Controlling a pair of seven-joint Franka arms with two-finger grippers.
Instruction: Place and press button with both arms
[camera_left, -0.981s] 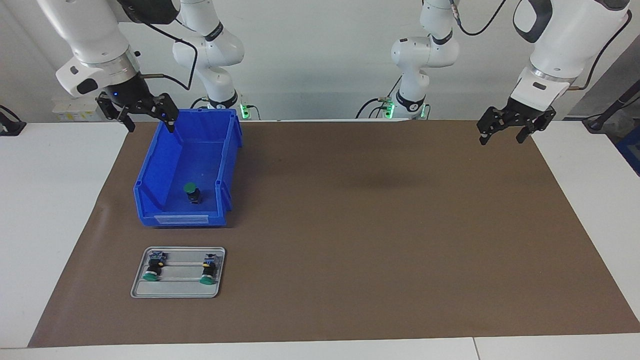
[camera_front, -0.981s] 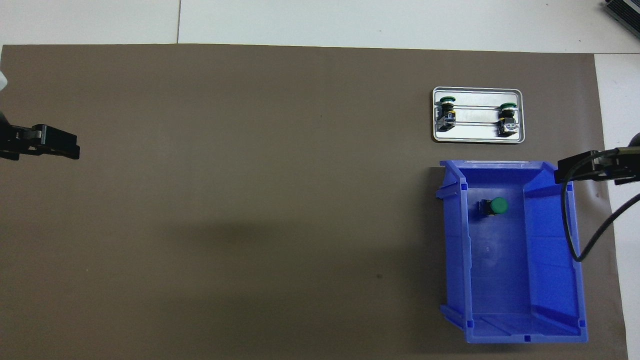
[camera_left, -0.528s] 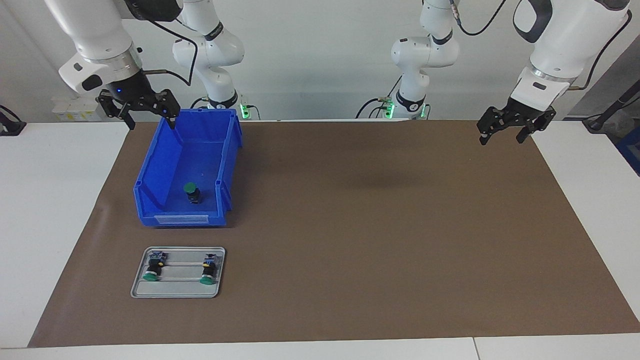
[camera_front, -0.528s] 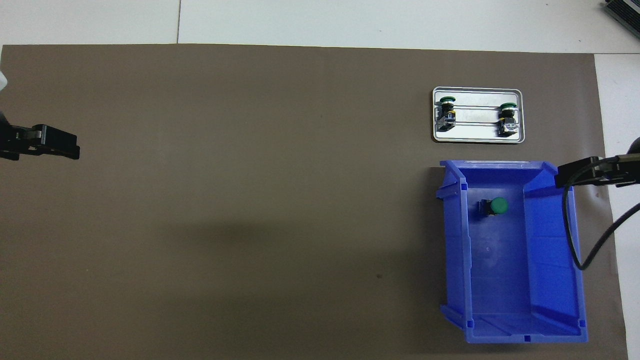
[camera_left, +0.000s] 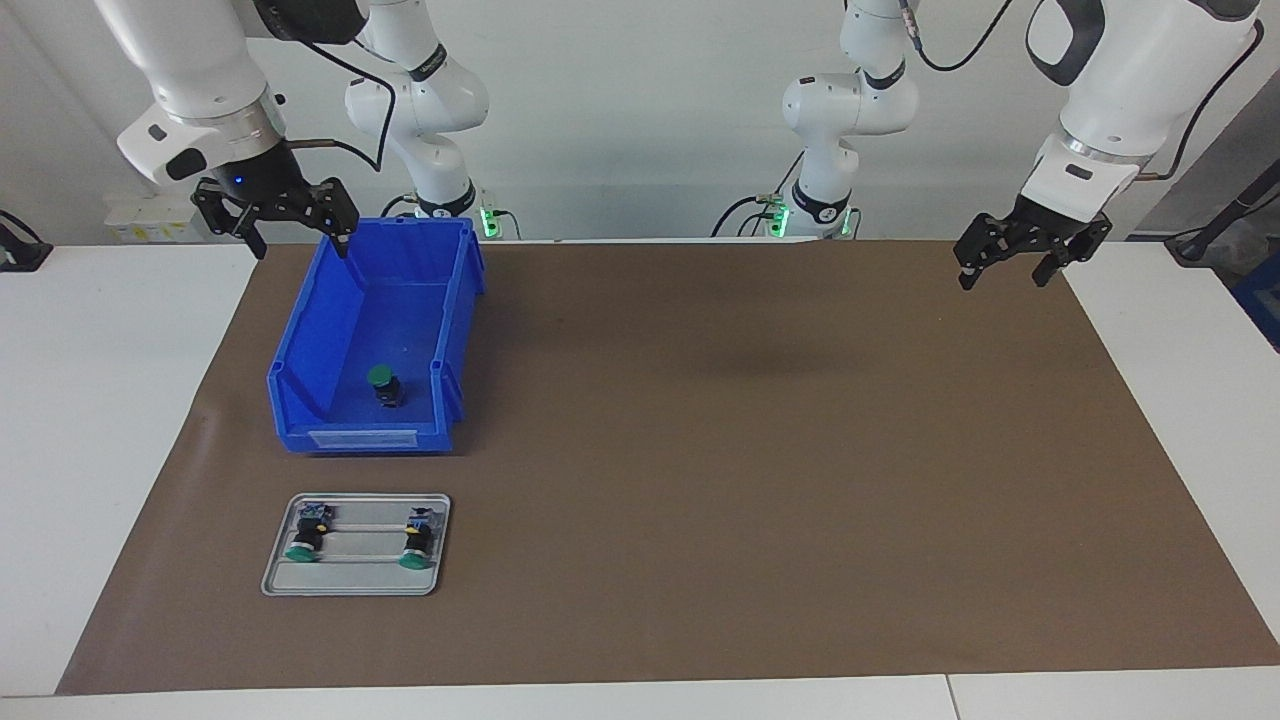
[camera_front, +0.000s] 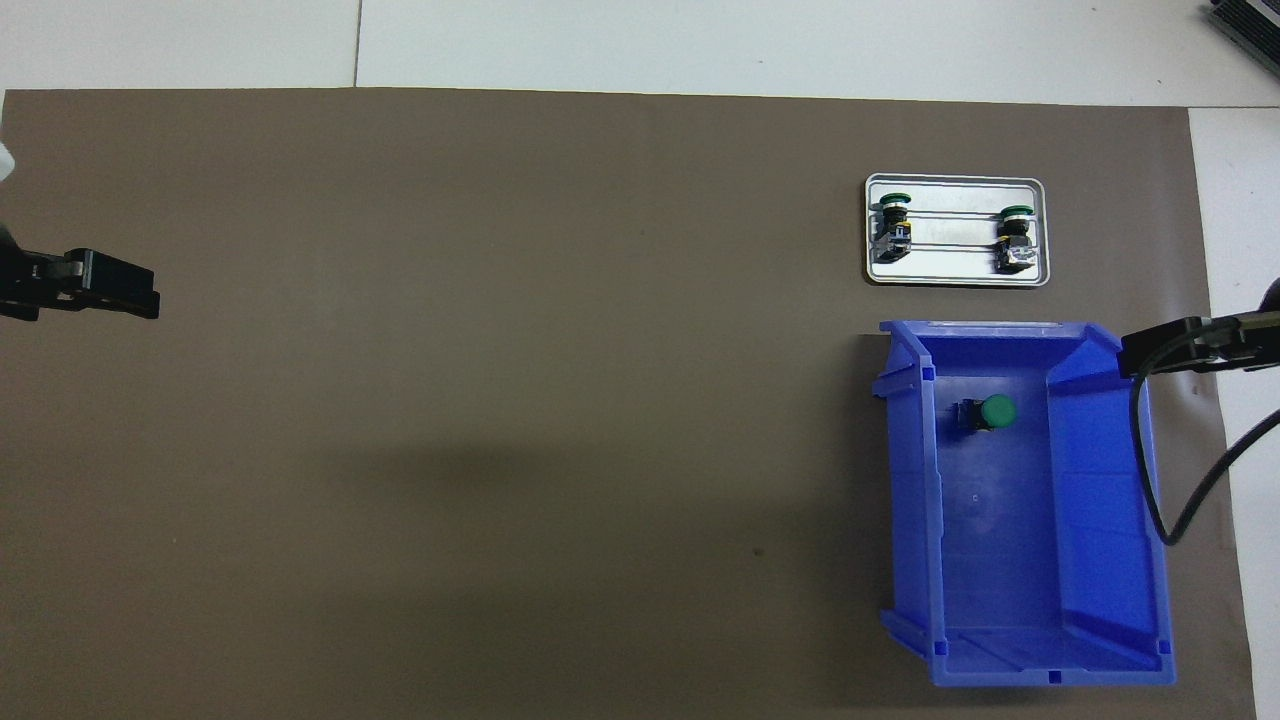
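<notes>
We are holding the released right hand (camera_left: 293, 228) still above the rim of the bin — left hand (camera_left: 1010, 259) waiting, released.

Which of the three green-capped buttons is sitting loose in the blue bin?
The button alone in the blue bin, nearer the robots. The two other buttons lie in the metal tray.

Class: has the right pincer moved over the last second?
No. The right pincer has stayed still against the blue bin, above its rim corner nearest the robots.
</notes>
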